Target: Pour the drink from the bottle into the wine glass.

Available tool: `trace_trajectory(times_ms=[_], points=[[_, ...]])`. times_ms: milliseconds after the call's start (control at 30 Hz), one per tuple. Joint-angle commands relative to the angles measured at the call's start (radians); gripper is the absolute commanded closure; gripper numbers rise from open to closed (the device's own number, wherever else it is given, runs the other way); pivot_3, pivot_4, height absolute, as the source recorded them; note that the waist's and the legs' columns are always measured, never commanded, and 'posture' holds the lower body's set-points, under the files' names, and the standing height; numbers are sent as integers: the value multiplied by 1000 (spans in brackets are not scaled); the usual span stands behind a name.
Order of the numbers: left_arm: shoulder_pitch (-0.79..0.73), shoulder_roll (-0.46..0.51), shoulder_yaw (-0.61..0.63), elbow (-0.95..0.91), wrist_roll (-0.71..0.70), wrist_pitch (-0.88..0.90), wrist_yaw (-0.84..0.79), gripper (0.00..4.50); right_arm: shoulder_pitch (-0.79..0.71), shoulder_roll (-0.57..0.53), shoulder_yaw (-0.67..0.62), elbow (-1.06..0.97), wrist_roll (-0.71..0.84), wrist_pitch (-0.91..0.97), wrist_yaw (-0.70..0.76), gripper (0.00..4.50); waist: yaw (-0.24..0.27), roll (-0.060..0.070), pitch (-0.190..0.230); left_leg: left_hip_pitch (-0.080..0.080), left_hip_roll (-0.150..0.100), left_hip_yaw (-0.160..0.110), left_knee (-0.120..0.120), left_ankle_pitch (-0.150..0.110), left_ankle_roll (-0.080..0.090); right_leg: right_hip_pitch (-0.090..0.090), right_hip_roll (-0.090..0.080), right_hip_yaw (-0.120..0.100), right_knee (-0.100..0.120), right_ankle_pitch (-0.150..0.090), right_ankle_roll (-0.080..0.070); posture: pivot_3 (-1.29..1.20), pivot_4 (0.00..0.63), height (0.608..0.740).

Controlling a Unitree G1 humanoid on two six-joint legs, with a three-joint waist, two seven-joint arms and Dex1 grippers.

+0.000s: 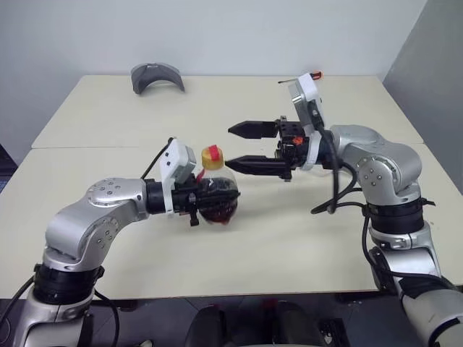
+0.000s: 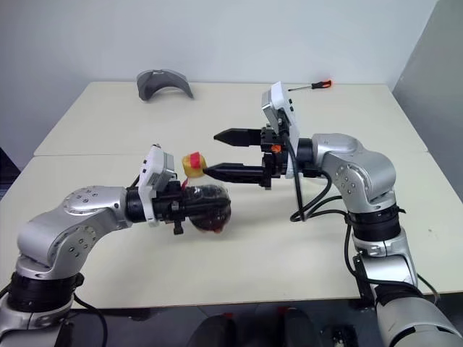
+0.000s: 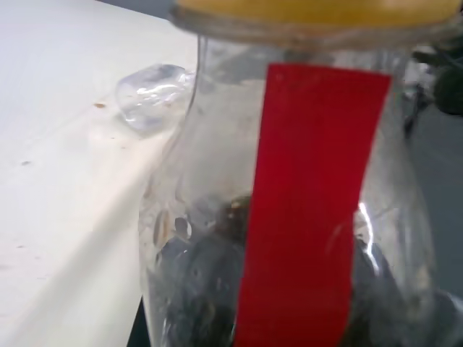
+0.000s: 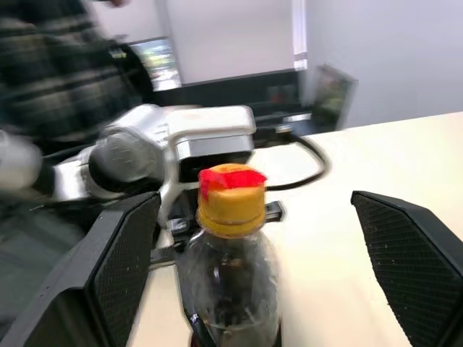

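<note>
Bottle [image 1: 215, 194] sat gripped in your left claw [image 1: 206, 199], cap [image 4: 230, 191] still on. Your right claw [image 1: 246, 148] stood wide open just short of that cap, holding nothing. Uncapping was the step, I judge; next, close and twist.

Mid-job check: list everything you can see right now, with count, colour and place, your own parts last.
small squat clear plastic bottle: one, yellow cap with red tag strip, held above the near table in the left claw
dark reddish-brown drink: one portion, low in the bottle's belly
cream table: two tops butted together, across the scene
grey curved object: one, far table, left side
screwdriver with orange handle: one, far table, right side
person in a dark checked sleeve: one, behind the left arm in the right wrist view
left claw: black, shut on the bottle
right claw: black, open, level with the cap
</note>
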Motion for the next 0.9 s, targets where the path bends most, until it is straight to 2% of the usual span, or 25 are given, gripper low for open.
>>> trace_trajectory(times_ms=[33, 300, 667, 900], points=[[-36, -6, -16, 32, 44, -72, -23, 3363, -10, 44, -8, -40, -39, -26, -131, 0, 0, 0, 0, 0, 0, 0, 0, 0, 0, 0, 0, 0, 0, 0, 0, 0, 150, 740], [-84, -32, -44, 80, 73, -106, -45, 3364, -45, 122, 11, -24, -68, -36, -240, 0, 0, 0, 0, 0, 0, 0, 0, 2, -3, 0, 0, 0, 0, 0, 0, 0, 150, 740], [-108, -35, -40, 117, 94, -125, -67, 3364, -63, 114, 3, -30, -16, 5, -213, 0, 0, 0, 0, 0, 0, 0, 0, 0, 0, 0, 0, 0, 0, 0, 0, 0, 150, 740], [-121, -49, -41, 122, 96, -126, -61, 3364, -57, 116, 38, 19, -61, -36, -222, 0, -1, 0, 0, 0, 0, 0, 0, 0, 0, 0, 0, 0, 0, 0, 0, 0, 150, 740]])
